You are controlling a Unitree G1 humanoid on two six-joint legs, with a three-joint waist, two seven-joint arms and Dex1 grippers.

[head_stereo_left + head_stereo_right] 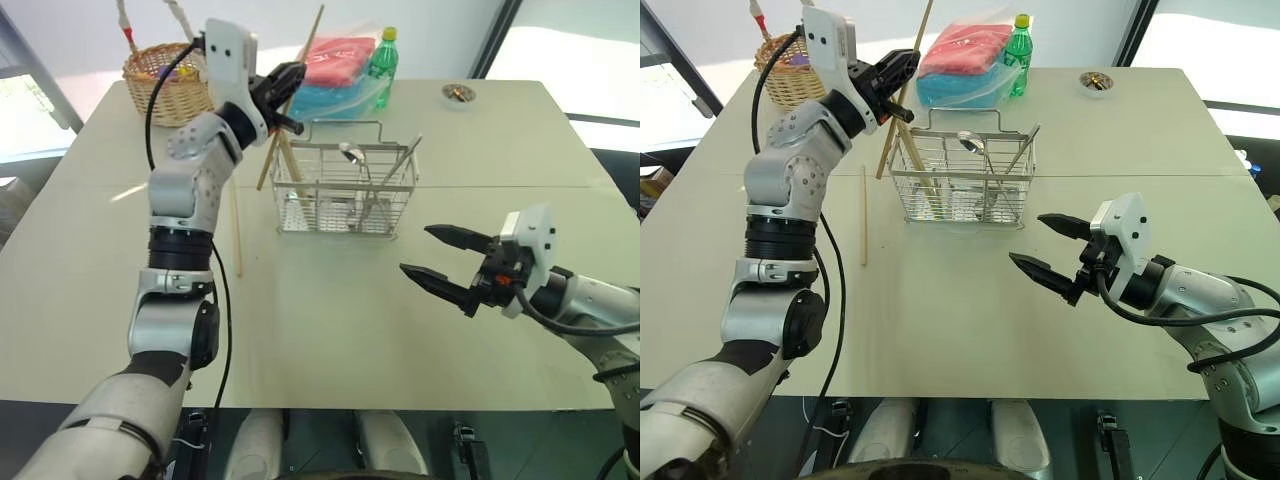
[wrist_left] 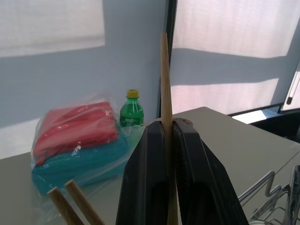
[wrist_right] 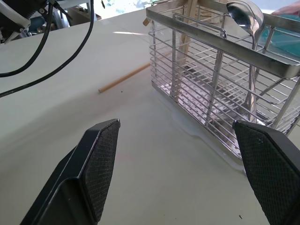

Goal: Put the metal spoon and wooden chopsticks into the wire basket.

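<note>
The wire basket [image 1: 345, 190] stands mid-table with the metal spoon [image 1: 350, 152] upright inside it, bowl up. Two wooden chopsticks [image 1: 289, 165] lean in its left end. My left gripper [image 1: 290, 82] hovers above the basket's left corner, shut on another chopstick [image 2: 165, 79]. That stick is tilted, its lower end hanging just outside the basket's left side. One more chopstick [image 1: 237, 225] lies flat on the table left of the basket. My right gripper [image 1: 415, 249] is open and empty, low over the table to the right of the basket [image 3: 220, 51].
A round wicker basket [image 1: 168, 80] sits at the far left. A plastic bag of red and blue cloths [image 1: 335, 65] and a green bottle [image 1: 382, 58] stand behind the wire basket. A small round dish [image 1: 458, 95] is far right. A straight metal utensil [image 1: 400, 165] leans in the basket.
</note>
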